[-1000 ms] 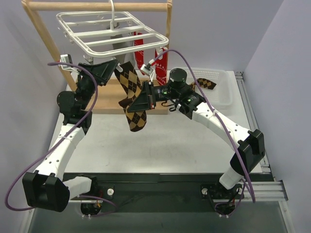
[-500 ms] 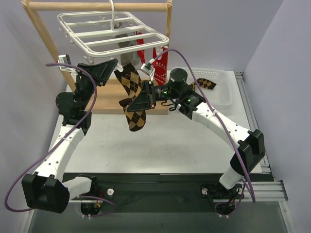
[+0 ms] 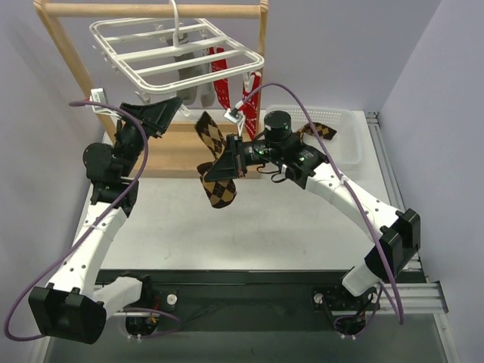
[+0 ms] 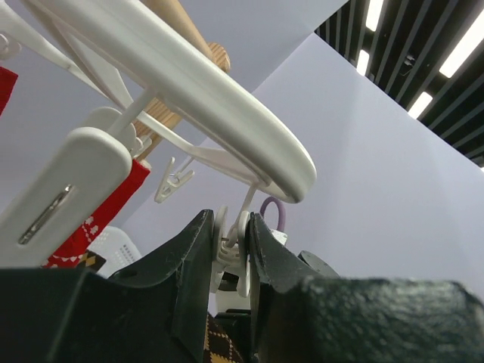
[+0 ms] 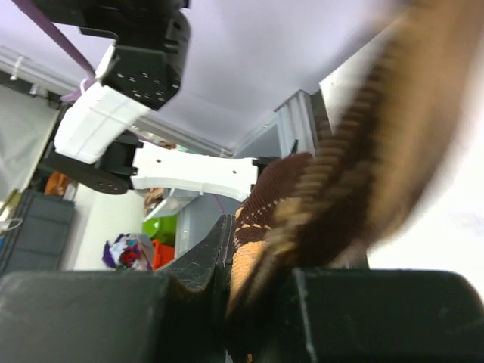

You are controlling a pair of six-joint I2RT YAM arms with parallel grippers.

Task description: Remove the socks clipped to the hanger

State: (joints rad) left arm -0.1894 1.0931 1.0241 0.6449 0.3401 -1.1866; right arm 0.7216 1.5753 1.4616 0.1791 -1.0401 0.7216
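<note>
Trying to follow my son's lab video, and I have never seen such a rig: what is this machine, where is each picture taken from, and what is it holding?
These are two white robot arms bolted at the near edge of a table. The big picture looks down from above and behind them. The other two come from a small camera on each wrist, looking along that arm's own fingers.

A white plastic hanger hangs from a wooden rack, with red socks and grey socks clipped under it. The left pincer squeezes one clip on the hanger's rim. The right pincer grips a brown argyle sock above the table. On the table stands a white basket with another argyle sock in it.
</note>
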